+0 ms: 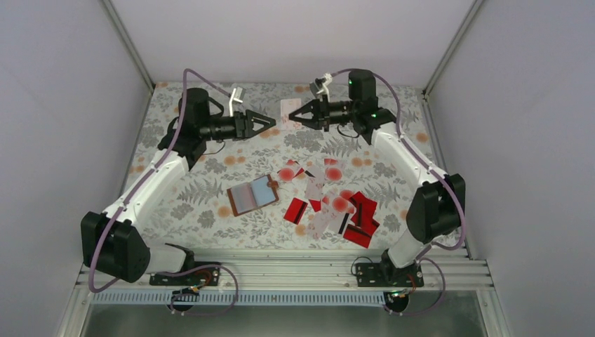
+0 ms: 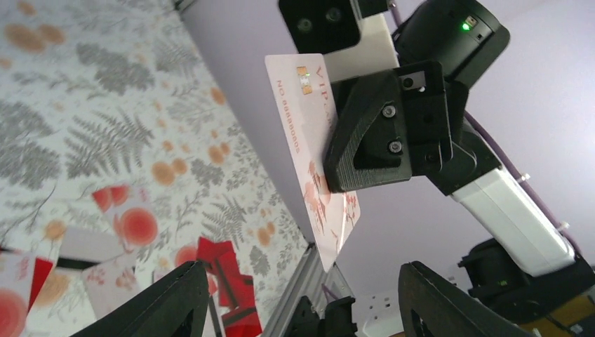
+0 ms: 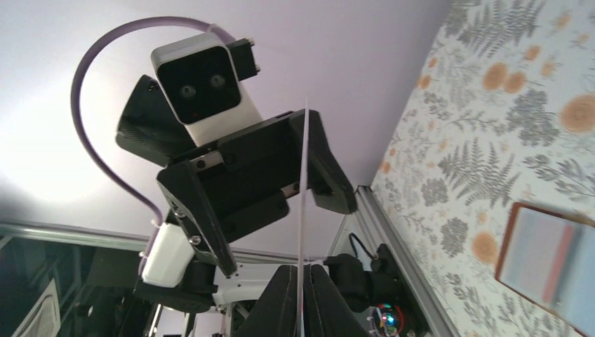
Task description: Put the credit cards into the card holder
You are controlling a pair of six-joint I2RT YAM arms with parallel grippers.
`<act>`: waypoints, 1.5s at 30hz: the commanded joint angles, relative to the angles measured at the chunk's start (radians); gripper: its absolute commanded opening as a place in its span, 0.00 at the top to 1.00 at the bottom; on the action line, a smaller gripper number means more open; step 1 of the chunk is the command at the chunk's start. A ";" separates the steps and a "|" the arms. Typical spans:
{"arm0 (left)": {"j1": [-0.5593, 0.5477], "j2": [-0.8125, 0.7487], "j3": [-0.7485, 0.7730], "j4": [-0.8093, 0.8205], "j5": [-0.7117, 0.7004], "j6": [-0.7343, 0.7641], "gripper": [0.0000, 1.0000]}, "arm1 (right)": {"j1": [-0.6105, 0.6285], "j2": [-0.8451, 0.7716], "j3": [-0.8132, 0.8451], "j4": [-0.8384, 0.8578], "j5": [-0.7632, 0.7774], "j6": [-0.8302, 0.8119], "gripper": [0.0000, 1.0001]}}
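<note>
My right gripper (image 1: 293, 116) is shut on a white credit card (image 1: 290, 108) with a chip and pale red print, holding it in the air above the far part of the table. In the right wrist view the card (image 3: 304, 210) shows edge-on between the closed fingertips (image 3: 302, 302). My left gripper (image 1: 269, 125) faces it, open, and the card's free corner (image 2: 330, 260) hangs at the mouth of its spread fingers (image 2: 175, 302). The brown card holder (image 1: 252, 195) lies open on the table, its blue-grey pockets up. Several red and white cards (image 1: 337, 205) lie scattered to its right.
The floral table cover (image 1: 210, 168) ends at grey walls on three sides and at a metal rail (image 1: 281, 270) in front, where both arm bases stand. The card pile (image 2: 224, 274) reaches close to the right arm's base.
</note>
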State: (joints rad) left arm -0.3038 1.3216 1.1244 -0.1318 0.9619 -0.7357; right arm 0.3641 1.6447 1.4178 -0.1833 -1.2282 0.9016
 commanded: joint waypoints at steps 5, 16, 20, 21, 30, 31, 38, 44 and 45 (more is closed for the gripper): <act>0.011 -0.008 -0.017 0.268 0.081 -0.160 0.38 | 0.086 0.059 0.143 -0.021 -0.024 0.101 0.96; 0.018 -0.026 -0.037 0.310 0.066 -0.207 0.61 | 0.124 0.071 0.160 -0.022 -0.027 0.095 0.96; 0.024 -0.027 -0.043 0.310 0.064 -0.208 0.74 | 0.125 0.071 0.153 -0.024 -0.027 0.088 0.96; 0.024 -0.028 -0.046 0.310 0.062 -0.208 0.77 | 0.124 0.072 0.151 -0.024 -0.028 0.087 0.96; 0.024 -0.011 -0.052 0.288 0.084 -0.204 0.90 | 0.129 0.085 0.166 -0.036 -0.047 0.062 0.96; 0.026 -0.007 -0.051 0.282 0.088 -0.201 0.92 | 0.131 0.089 0.173 -0.043 -0.049 0.055 0.96; 0.025 -0.004 -0.049 0.262 0.097 -0.192 0.98 | 0.139 0.110 0.206 -0.077 -0.060 0.012 0.96; 0.030 -0.021 -0.021 0.107 0.001 -0.140 0.98 | 0.134 0.146 0.268 -0.224 -0.027 -0.097 0.72; 0.035 -0.028 -0.009 0.051 -0.032 -0.121 0.98 | 0.130 0.143 0.265 -0.244 -0.013 -0.113 0.62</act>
State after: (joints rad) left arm -0.2749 1.3170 1.0794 0.0910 1.0103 -0.9279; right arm 0.4843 1.7706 1.6337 -0.3141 -1.2617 0.8803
